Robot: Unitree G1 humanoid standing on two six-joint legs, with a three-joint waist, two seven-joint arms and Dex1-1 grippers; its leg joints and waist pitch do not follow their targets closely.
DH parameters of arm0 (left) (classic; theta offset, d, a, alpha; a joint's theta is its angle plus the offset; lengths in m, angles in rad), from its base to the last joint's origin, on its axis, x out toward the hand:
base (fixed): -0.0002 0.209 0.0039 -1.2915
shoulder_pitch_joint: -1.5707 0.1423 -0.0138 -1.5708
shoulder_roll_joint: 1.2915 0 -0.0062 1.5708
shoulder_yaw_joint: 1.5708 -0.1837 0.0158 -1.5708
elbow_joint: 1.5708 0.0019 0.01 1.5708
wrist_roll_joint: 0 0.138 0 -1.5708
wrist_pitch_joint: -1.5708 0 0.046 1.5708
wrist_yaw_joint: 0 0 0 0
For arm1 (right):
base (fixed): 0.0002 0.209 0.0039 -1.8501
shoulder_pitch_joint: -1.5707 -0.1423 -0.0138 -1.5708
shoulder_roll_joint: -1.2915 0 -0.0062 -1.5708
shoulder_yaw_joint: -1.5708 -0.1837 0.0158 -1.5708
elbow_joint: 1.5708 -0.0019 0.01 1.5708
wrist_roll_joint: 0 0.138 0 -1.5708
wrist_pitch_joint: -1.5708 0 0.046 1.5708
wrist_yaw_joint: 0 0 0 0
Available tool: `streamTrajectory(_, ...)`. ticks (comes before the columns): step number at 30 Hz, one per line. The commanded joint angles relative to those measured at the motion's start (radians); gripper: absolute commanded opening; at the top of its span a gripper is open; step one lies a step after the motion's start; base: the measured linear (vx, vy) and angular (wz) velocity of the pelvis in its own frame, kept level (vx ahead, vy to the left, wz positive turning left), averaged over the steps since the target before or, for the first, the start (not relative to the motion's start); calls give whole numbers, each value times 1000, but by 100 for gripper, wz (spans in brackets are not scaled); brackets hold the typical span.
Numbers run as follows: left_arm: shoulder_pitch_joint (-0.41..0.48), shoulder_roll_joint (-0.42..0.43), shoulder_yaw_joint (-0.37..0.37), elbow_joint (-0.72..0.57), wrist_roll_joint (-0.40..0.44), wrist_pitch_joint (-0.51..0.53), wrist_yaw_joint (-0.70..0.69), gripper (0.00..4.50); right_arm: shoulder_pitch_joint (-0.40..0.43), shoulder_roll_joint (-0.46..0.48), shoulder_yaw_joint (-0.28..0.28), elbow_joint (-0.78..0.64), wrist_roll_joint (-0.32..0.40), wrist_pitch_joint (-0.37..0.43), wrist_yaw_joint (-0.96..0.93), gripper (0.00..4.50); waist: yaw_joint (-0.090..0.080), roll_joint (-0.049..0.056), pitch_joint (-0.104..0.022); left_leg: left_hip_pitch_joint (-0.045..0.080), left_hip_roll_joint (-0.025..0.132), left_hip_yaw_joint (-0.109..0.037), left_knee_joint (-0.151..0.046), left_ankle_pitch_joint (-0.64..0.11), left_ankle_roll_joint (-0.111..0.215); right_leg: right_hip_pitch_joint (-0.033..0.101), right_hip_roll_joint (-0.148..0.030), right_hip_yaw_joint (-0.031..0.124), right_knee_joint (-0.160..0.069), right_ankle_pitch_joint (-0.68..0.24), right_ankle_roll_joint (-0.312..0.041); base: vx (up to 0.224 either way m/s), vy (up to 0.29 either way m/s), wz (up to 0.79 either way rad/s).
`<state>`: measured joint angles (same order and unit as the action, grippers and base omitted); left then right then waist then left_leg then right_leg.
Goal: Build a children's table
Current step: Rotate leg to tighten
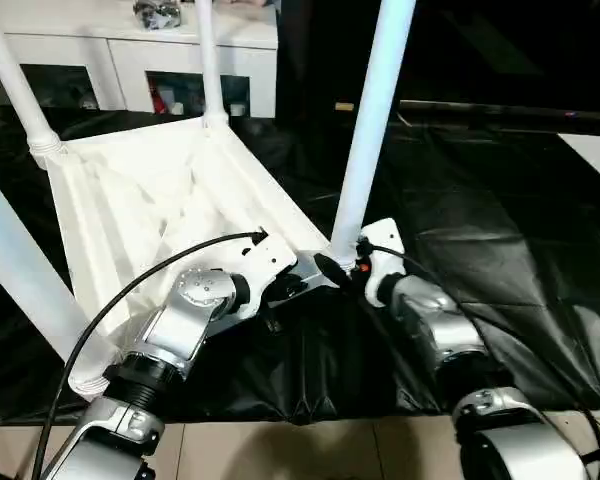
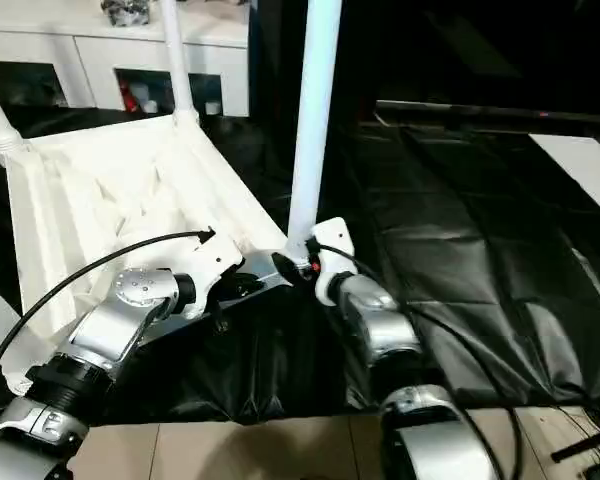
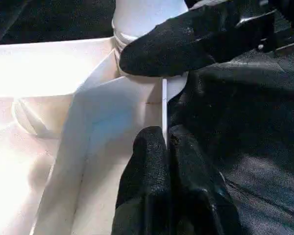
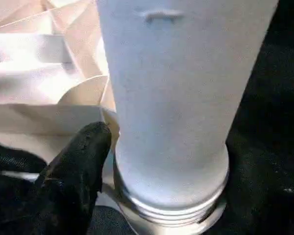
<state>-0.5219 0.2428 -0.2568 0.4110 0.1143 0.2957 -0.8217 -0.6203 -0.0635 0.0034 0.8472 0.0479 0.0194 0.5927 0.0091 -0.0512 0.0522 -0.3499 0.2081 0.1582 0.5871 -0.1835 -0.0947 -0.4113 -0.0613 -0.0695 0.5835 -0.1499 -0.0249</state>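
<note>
The children's table lies upside down and tilted on a black sheet, its ribbed white underside (image 1: 150, 200) facing up. White legs stand in its corner sockets: one near right (image 1: 370, 130), one far (image 1: 208, 60), one far left (image 1: 15, 80), one near left (image 1: 30, 270). My left gripper (image 3: 165, 142) is shut on the thin rim of the tabletop, just beside the near right socket. My right gripper (image 1: 350, 260) sits at the base of the near right leg (image 4: 176, 98), with the leg's threaded collar right before it.
A white cabinet (image 1: 130, 60) with glass doors stands behind the table. The black sheet (image 1: 500, 230) covers a work table to the right, and pale tiles (image 1: 310, 450) show at the near edge. A black cable (image 1: 130, 285) loops over my left forearm.
</note>
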Motion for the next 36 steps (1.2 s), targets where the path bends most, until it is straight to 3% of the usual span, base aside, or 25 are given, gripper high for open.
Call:
streamTrajectory(1, -4, -32, -66, -46, -35, -49, -53, 0, 1, 37, 95, -37, 5, -7, 126, 395, 5, 12, -65, -4, 17, 5, -72, -282, 42, 53, -66, 41, -70, -337, -184, 0, 0, 0)
streamTrajectory(8, 33, 84, -82, -94, -79, -121, -260, 0, 10, -104, 123, -97, 27, 2, 404, 395, 22, 11, -71, -8, 20, 13, -66, -151, 86, 59, -64, 44, -47, -165, -237, 0, 0, 0)
streamTrajectory(9, 34, 99, -81, -93, -83, -127, -283, 0, 16, -121, 133, -106, 27, 4, 447, 395, 27, 6, -70, -5, 20, 14, -66, -153, 89, 58, -65, 44, -47, -172, -239, 0, 0, 0)
streamTrajectory(10, 34, 112, -78, -92, -86, -130, -299, 0, 22, -137, 144, -116, 27, 7, 489, 395, 30, 9, -69, -2, 22, 14, -66, -158, 88, 56, -66, 45, -48, -179, -240, 0, 0, 0)
streamTrajectory(11, 35, 127, -74, -92, -91, -135, -321, 0, 31, -157, 161, -130, 28, 11, 543, 395, 29, -8, -68, -2, 23, 17, -66, -162, 91, 56, -64, 44, -49, -187, -237, 0, 0, 0)
streamTrajectory(12, 35, 134, -71, -93, -96, -137, -333, 0, 37, -167, 171, -138, 29, 14, 572, 395, 36, 1, -65, 1, 23, 15, -68, -174, 87, 54, -66, 45, -49, -215, -231, 0, 0, 0)
streamTrajectory(17, 39, 169, -64, -97, -114, -138, -388, 0, 50, -201, 206, -169, 33, 25, 663, 358, 44, -1, -59, 5, 25, 15, -71, -233, 52, 47, -67, 47, -58, -338, -193, 0, 0, 0)
streamTrajectory(19, 40, 177, -64, -95, -118, -142, -401, 0, 51, -208, 212, -176, 37, 34, 684, 343, 47, 4, -58, 6, 25, 14, -71, -251, 41, 44, -68, 48, -61, -371, -180, 0, 0, 0)
streamTrajectory(22, 39, 187, -66, -94, -125, -140, -421, 0, 53, -216, 219, -186, 40, 46, 707, 326, 48, 0, -59, 3, 25, 13, -72, -245, 38, 47, -68, 48, -59, -360, -176, 0, 0, 0)
streamTrajectory(30, 35, 195, -80, -86, -137, -137, -465, 0, 81, -245, 252, -233, 36, 63, 775, 275, 52, 2, -64, 1, 24, 16, -69, -206, 44, 51, -65, 48, -52, -292, -195, 0, 0, 0)
streamTrajectory(35, 24, 173, -71, -68, -122, -144, -416, 0, 85, -224, 235, -229, 41, 65, 732, 272, 51, 2, -62, 2, 24, 15, -69, -224, 38, 49, -66, 48, -56, -331, -185, 0, 0, 0)
streamTrajectory(36, 13, 154, -65, -51, -109, -143, -370, 0, 84, -201, 217, -214, 45, 62, 685, 272, 50, -5, -60, 3, 23, 15, -68, -225, 39, 47, -66, 48, -58, -347, -178, 0, 0, 0)
